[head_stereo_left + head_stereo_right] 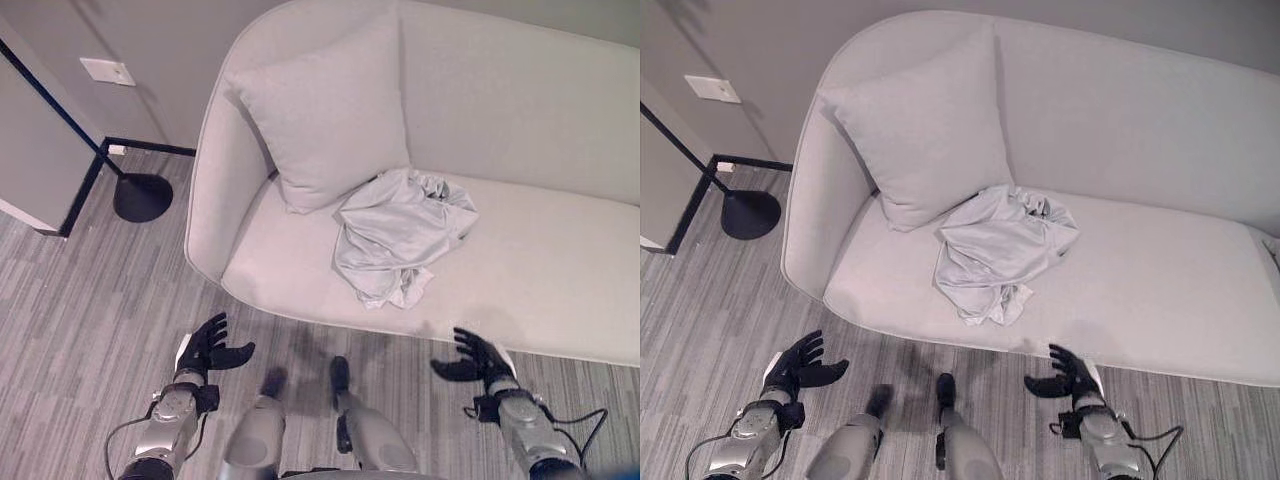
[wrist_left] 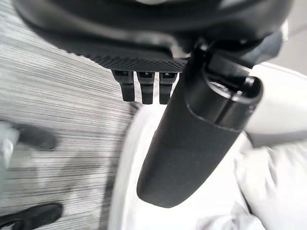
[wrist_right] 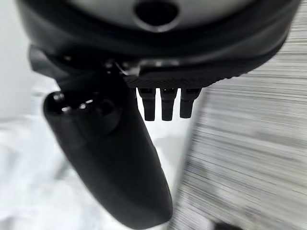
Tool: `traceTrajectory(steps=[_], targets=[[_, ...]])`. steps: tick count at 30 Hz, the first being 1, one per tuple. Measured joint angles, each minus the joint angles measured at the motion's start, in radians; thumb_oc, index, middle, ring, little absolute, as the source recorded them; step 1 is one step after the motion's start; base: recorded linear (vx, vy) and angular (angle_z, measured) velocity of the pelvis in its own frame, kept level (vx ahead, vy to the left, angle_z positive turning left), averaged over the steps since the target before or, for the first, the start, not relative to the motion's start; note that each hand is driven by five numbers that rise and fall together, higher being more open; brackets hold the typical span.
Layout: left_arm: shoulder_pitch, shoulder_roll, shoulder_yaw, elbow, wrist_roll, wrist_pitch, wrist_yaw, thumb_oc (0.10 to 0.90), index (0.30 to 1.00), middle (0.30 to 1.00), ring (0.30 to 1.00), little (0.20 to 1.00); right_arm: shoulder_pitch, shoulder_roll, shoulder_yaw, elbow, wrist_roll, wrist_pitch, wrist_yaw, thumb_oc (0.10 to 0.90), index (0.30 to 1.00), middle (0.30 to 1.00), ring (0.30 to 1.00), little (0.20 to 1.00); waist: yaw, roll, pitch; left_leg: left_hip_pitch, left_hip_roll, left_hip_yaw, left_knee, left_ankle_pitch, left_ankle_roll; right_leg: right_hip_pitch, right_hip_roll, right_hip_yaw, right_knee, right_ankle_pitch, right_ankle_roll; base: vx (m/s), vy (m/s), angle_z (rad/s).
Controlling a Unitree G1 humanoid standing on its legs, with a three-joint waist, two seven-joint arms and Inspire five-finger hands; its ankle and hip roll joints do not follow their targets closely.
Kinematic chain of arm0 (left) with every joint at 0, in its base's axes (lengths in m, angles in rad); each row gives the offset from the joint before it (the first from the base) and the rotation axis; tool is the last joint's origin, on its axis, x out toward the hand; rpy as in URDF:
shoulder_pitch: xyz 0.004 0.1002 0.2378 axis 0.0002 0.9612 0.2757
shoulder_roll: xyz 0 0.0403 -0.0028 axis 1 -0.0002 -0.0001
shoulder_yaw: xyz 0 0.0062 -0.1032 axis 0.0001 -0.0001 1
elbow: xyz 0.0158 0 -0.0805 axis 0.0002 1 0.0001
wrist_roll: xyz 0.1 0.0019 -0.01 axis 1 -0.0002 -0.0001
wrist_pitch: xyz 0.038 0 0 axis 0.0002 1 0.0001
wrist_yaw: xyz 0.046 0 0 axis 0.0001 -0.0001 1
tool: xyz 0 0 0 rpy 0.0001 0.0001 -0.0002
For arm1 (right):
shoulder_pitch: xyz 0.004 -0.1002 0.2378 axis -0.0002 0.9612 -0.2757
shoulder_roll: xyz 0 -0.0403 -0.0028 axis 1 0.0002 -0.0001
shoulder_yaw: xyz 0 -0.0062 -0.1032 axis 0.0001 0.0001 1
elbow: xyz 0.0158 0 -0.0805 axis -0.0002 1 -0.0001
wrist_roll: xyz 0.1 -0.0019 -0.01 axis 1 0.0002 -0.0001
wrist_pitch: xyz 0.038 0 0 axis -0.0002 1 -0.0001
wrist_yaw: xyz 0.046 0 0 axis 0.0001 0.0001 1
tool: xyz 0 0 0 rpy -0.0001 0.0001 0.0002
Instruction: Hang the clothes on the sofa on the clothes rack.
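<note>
Left eye view: a pale grey sofa [image 1: 520,290] fills the upper right and centre of the frame. One cushion [image 1: 325,115] leans against its back at the upper middle. One garment [image 1: 400,232], light grey and crumpled into a loose heap with folds and a trailing edge, lies on the seat at frame centre, its upper edge just beside the cushion's lower corner. At the left, one black round base [image 1: 142,196] with a thin black pole rising to the upper left stands on the striped grey floor [image 1: 70,300]. One white wall plate [image 1: 108,71] sits at the upper left. The left hand [image 1: 212,347] hangs at the lower left and the right hand [image 1: 476,359] at the lower right, both over the floor before the sofa's front edge, well apart from the garment, fingers spread and holding nothing.

Right eye view: the same layout, with nothing lying between the hands and the garment.

Left wrist view: the fingers [image 2: 142,87] are straight, thumb extended, above the sofa's edge.

Right wrist view: the fingers [image 3: 165,103] are straight, empty.
</note>
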Motion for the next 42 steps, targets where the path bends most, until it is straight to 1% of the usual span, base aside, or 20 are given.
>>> traceTrajectory(steps=[2, 4, 5, 7, 11, 15, 18, 21, 22, 24, 26, 28, 31, 32, 33, 34, 35, 38, 40, 42], targets=[[0.006, -0.006, -0.017, -0.042, 0.026, 0.011, -0.013, 0.800, 0.900, 0.900, 0.900, 0.900, -0.012, -0.028, -0.016, -0.076, -0.002, -0.007, -0.004, 0.800, 0.900, 0.900, 0.900, 0.900, -0.002, 0.074, -0.017, 0.004, 0.012, -0.006, -0.003, 0.055, 0.024, 0.005, 0.033, 0.028, 0.000, -0.015, 0.015, 0.26, 0.506, -0.54], [0.006, 0.015, -0.020, -0.110, 0.026, 0.018, -0.025, 0.800, 0.900, 0.900, 0.900, 0.900, -0.046, -0.033, -0.015, -0.118, -0.002, -0.008, -0.006, 0.800, 0.900, 0.900, 0.900, 0.900, 0.004, 0.073, -0.020, 0.022, -0.008, 0.035, -0.029, 0.108, 0.042, -0.013, 0.013, 0.084, 0.006, -0.023, 0.029, 0.12, 0.270, -0.95], [0.013, 0.027, -0.025, -0.145, 0.026, 0.017, -0.037, 0.800, 0.900, 0.900, 0.900, 0.900, -0.055, -0.042, -0.013, -0.131, -0.002, -0.011, -0.008, 0.800, 0.900, 0.900, 0.900, 0.900, 0.005, 0.097, -0.024, 0.031, 0.013, 0.109, -0.046, 0.191, 0.024, -0.021, 0.009, 0.086, 0.025, -0.030, 0.047, 0.05, 0.130, -0.95], [-0.009, 0.048, -0.034, -0.183, 0.026, 0.016, -0.042, 0.800, 0.900, 0.900, 0.900, 0.900, -0.071, -0.053, -0.001, -0.143, -0.016, -0.008, -0.016, 0.800, 0.900, 0.900, 0.900, 0.900, 0.024, 0.105, -0.020, 0.081, 0.008, 0.187, -0.085, 0.200, 0.029, -0.044, -0.026, 0.050, 0.100, -0.060, 0.064, 0.08, 0.121, -0.93], [-0.072, 0.100, -0.061, -0.194, 0.052, 0.015, -0.048, 0.800, 0.900, 0.900, 0.900, 0.900, -0.077, -0.085, 0.014, -0.164, -0.043, -0.009, -0.024, 0.800, 0.900, 0.900, 0.900, 0.900, 0.015, 0.106, -0.019, 0.134, 0.000, 0.237, -0.092, 0.177, 0.062, -0.039, -0.059, 0.015, 0.170, -0.069, 0.076, 0.12, -0.001, -0.51], [-0.142, 0.108, -0.084, -0.188, 0.095, 0.015, -0.047, 0.800, 0.900, 0.900, 0.900, 0.900, -0.115, -0.154, -0.001, -0.202, -0.064, -0.010, -0.040, 0.800, 0.900, 0.900, 0.900, 0.900, -0.005, 0.097, -0.013, 0.145, 0.000, 0.253, -0.109, 0.167, 0.062, -0.072, -0.073, 0.002, 0.052, -0.026, 0.148, 0.24, -0.143, -0.15], [-0.194, 0.093, -0.114, -0.156, 0.096, 0.014, -0.047, 0.800, 0.900, 0.900, 0.900, 0.900, -0.132, -0.174, -0.019, -0.200, -0.075, -0.011, -0.078, 0.800, 0.900, 0.900, 0.900, 0.900, -0.037, 0.079, -0.003, 0.158, 0.003, 0.213, -0.105, 0.124, 0.058, -0.127, -0.067, 0.004, -0.009, 0.013, 0.199, 0.32, -0.208, 0.28], [-0.237, 0.074, -0.156, -0.120, 0.096, 0.015, -0.042, 0.800, 0.900, 0.900, 0.900, 0.900, -0.112, -0.189, -0.027, -0.198, -0.078, -0.009, -0.087, 0.800, 0.900, 0.900, 0.900, 0.900, -0.071, 0.066, 0.007, 0.181, 0.013, 0.128, -0.108, 0.101, 0.029, -0.132, -0.051, 0.053, -0.008, 0.013, 0.198, 0.43, -0.377, 1.02], [-0.242, 0.054, -0.171, -0.119, 0.095, 0.016, -0.045, 0.800, 0.900, 0.900, 0.900, 0.900, -0.086, -0.191, -0.047, -0.193, -0.078, -0.009, -0.088, 0.800, 0.900, 0.900, 0.900, 0.900, -0.098, 0.058, 0.010, 0.204, 0.027, 0.056, -0.110, 0.080, 0.001, -0.089, -0.046, 0.040, -0.002, 0.039, 0.150, 0.50, -0.548, 1.24], [-0.231, 0.046, -0.175, -0.144, 0.093, 0.015, -0.045, 0.800, 0.900, 0.900, 0.900, 0.900, -0.100, -0.205, -0.048, -0.189, -0.077, -0.010, -0.087, 0.800, 0.900, 0.900, 0.900, 0.900, -0.095, 0.086, 0.013, 0.185, 0.083, 0.037, -0.058, 0.067, -0.003, -0.079, 0.019, -0.017, 0.030, 0.009, 0.072, 0.22, -0.387, 0.90], [-0.261, 0.066, -0.193, -0.167, 0.092, 0.012, -0.044, 0.800, 0.900, 0.900, 0.900, 0.900, -0.136, -0.259, -0.042, -0.198, -0.069, -0.025, -0.087, 0.800, 0.900, 0.900, 0.900, 0.900, -0.091, 0.051, 0.037, 0.031, 0.051, 0.033, 0.225, 0.047, -0.023, -0.107, 0.020, -0.071, 0.089, 0.000, 0.006, 0.00, -0.234, 0.58], [-0.283, 0.078, -0.198, -0.177, 0.091, 0.011, -0.037, 0.800, 0.900, 0.900, 0.900, 0.900, -0.181, -0.287, -0.043, -0.200, -0.061, -0.034, -0.091, 0.800, 0.900, 0.900, 0.900, 0.900, -0.089, 0.033, 0.056, -0.048, 0.014, 0.041, 0.292, 0.016, -0.020, -0.108, 0.020, -0.093, 0.091, -0.010, -0.007, 0.06, -0.056, 0.38], [-0.316, 0.092, -0.191, -0.185, 0.093, -0.002, -0.017, 0.800, 0.900, 0.900, 0.900, 0.900, -0.298, -0.323, -0.016, -0.205, -0.061, -0.047, -0.092, 0.800, 0.900, 0.900, 0.900, 0.900, -0.073, 0.025, 0.090, -0.086, -0.035, 0.025, 0.169, 0.012, -0.030, -0.088, 0.048, -0.087, 0.062, -0.017, -0.006, 0.14, 0.005, -0.01], [-0.337, 0.112, -0.199, -0.188, 0.095, -0.010, -0.010, 0.800, 0.900, 0.900, 0.900, 0.900, -0.351, -0.323, 0.013, -0.187, -0.061, -0.057, -0.106, 0.800, 0.900, 0.900, 0.900, 0.900, -0.058, 0.011, 0.101, -0.129, -0.082, 0.030, 0.121, 0.020, -0.017, -0.086, 0.053, -0.072, 0.034, -0.019, 0.020, 0.15, 0.055, -0.35], [-0.352, 0.121, -0.200, -0.187, 0.096, -0.012, -0.005, 0.800, 0.900, 0.900, 0.900, 0.900, -0.400, -0.323, 0.043, -0.165, -0.062, -0.056, -0.109, 0.800, 0.900, 0.900, 0.900, 0.900, -0.044, 0.014, 0.111, -0.146, -0.083, 0.000, 0.051, 0.046, -0.002, -0.106, 0.055, -0.079, 0.042, -0.064, 0.086, 0.11, 0.116, -0.82], [-0.358, 0.113, -0.187, -0.198, 0.097, -0.011, 0.003, 0.800, 0.900, 0.900, 0.900, 0.900, -0.451, -0.334, 0.072, -0.162, -0.062, -0.057, -0.107, 0.800, 0.900, 0.900, 0.900, 0.900, -0.006, 0.068, 0.115, -0.156, -0.028, -0.067, -0.035, 0.100, -0.022, -0.168, 0.098, -0.115, 0.201, -0.125, 0.011, 0.13, 0.253, -0.79], [-0.365, 0.118, -0.188, -0.202, 0.100, -0.014, 0.017, 0.800, 0.900, 0.900, 0.900, 0.900, -0.488, -0.323, 0.128, -0.156, -0.063, -0.062, -0.107, 0.800, 0.900, 0.900, 0.900, 0.900, -0.017, 0.105, 0.115, -0.153, 0.008, -0.069, -0.063, 0.129, -0.040, -0.118, 0.149, -0.081, 0.172, -0.133, -0.056, 0.10, 0.303, -0.84], [-0.383, 0.134, -0.189, -0.196, 0.100, -0.032, 0.031, 0.800, 0.900, 0.900, 0.900, 0.900, -0.607, -0.317, 0.259, -0.116, -0.063, -0.068, -0.088, 0.800, 0.900, 0.900, 0.900, 0.900, 0.058, 0.073, 0.127, -0.108, -0.015, 0.000, -0.048, 0.145, -0.014, -0.147, 0.170, 0.046, 0.136, -0.082, -0.043, 0.04, 0.143, -1.09], [-0.388, 0.146, -0.189, -0.197, 0.101, -0.032, 0.031, 0.800, 0.900, 0.900, 0.900, 0.900, -0.612, -0.311, 0.299, -0.123, -0.059, -0.069, -0.081, 0.800, 0.900, 0.900, 0.900, 0.900, 0.044, 0.078, 0.128, -0.089, -0.003, 0.048, -0.058, 0.213, -0.030, -0.147, 0.187, 0.052, 0.113, -0.075, -0.049, 0.03, 0.064, -0.58], [-0.421, 0.159, -0.189, -0.185, 0.106, -0.032, 0.032, 0.800, 0.900, 0.900, 0.900, 0.900, -0.623, -0.314, 0.334, -0.106, -0.060, -0.061, -0.063, 0.800, 0.900, 0.900, 0.900, 0.900, 0.040, 0.059, 0.138, -0.087, -0.002, 0.052, -0.070, 0.217, -0.032, -0.148, 0.186, 0.051, 0.098, -0.073, -0.046, 0.02, 0.027, -0.05]])
